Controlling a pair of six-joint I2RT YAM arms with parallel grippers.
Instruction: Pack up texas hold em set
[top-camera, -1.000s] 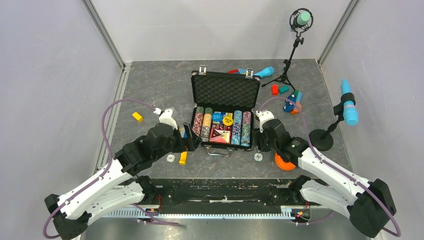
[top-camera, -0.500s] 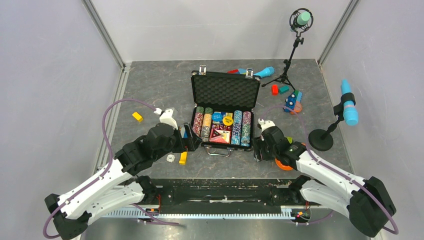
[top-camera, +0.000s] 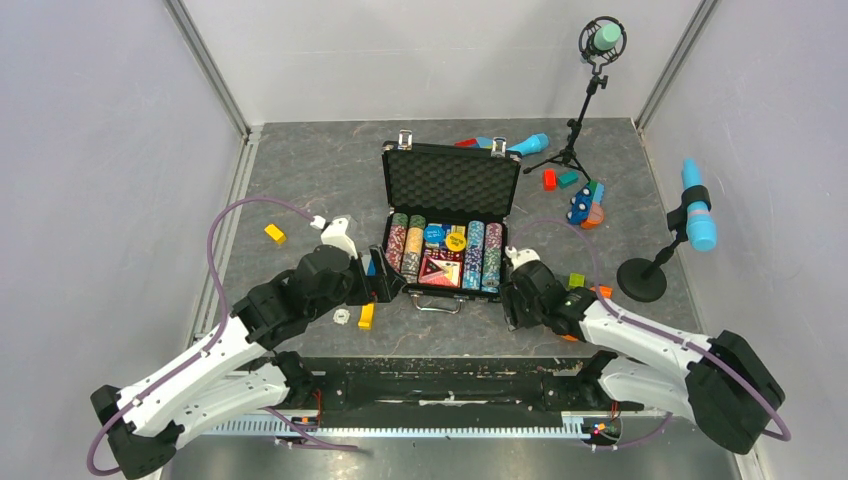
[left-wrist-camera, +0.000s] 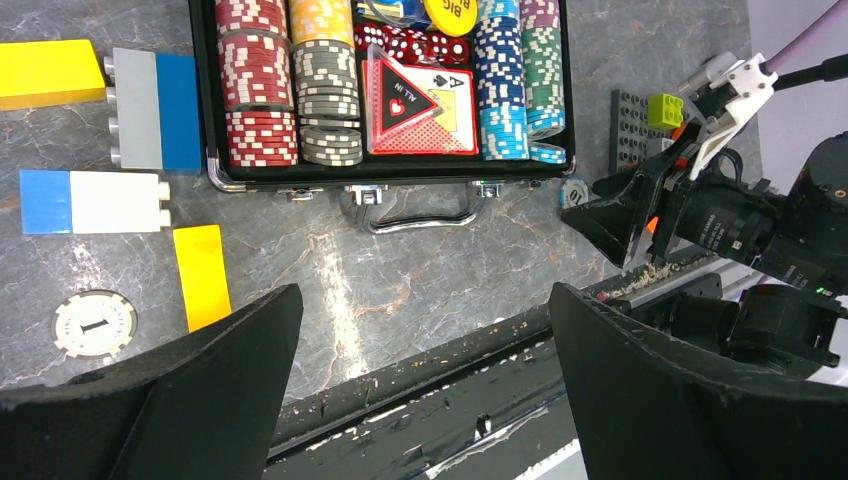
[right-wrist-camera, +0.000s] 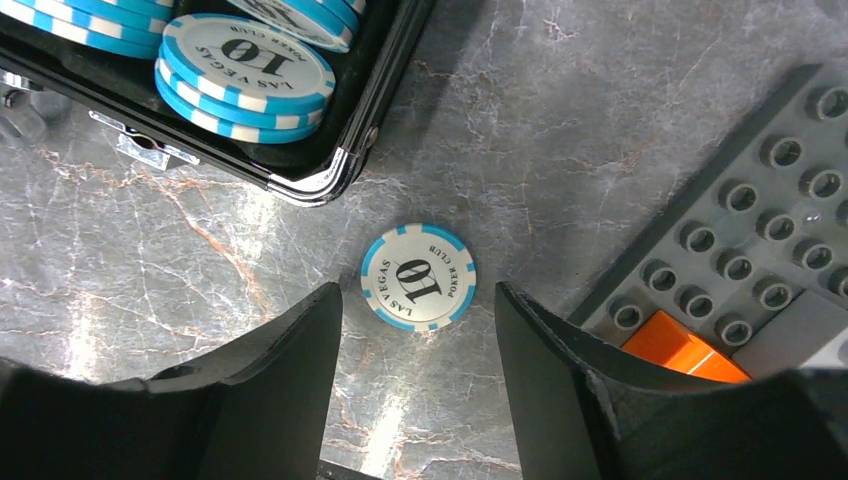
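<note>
The black briefcase (top-camera: 396, 215) lies open mid-table, its foam-lined lid (top-camera: 452, 183) up at the back, with rows of multicoloured chips (top-camera: 478, 255) and a card deck (left-wrist-camera: 418, 100) inside. My right gripper (top-camera: 511, 303) is open by the case's front right corner (right-wrist-camera: 330, 180). It hangs low over a loose blue-and-white "10" chip (right-wrist-camera: 418, 277) that lies flat on the table just ahead of its fingertips. My left gripper (top-camera: 388, 285) is open and empty at the case's front left corner, above the bare table near the handle (left-wrist-camera: 420, 210). A white "1" chip (left-wrist-camera: 94, 323) lies on the table to its left.
Yellow (left-wrist-camera: 202, 275), blue-white (left-wrist-camera: 95, 201) and blue-grey (left-wrist-camera: 157, 108) blocks lie left of the case. A grey studded plate (right-wrist-camera: 740, 260) with an orange block sits right of the loose chip. Microphones on stands (top-camera: 603, 40) (top-camera: 697, 215) and more blocks (top-camera: 585, 205) are at back right.
My right gripper has moved toward the near edge, coming down over the loose blue chip by the case's front right corner. The left arm has barely moved.
</note>
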